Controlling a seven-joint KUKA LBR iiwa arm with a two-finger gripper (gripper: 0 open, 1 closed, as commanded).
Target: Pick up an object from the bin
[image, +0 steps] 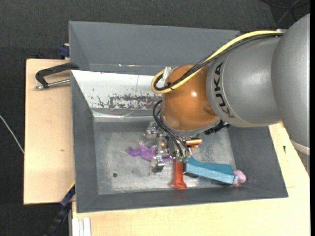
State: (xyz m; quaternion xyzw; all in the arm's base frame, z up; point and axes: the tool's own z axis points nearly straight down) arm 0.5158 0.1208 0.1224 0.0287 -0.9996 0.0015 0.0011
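- Count in the bin (123, 181): 1 purple piece, 1 red piece, 1 blue block, 1 small pink bit.
- Gripper (158, 162) is down at the floor, mid-bin. Can't tell if it's apart or together, as the orange wrist cover hides most of it.
- Purple piece (139, 151): irregular and pronged, flat on the floor. It lies just left of the gripper, with its right end at the gripper.
- Its long axis runs roughly left-right. Can't tell which end is the head.
- Red piece (178, 175): just right of the gripper. Its long axis runs far-to-near, with the wider end toward the near wall.
- Blue block (210, 172): long axis left-right, left end touching the red piece.
- Pink bit (239, 177) sits at the blue block's right end.
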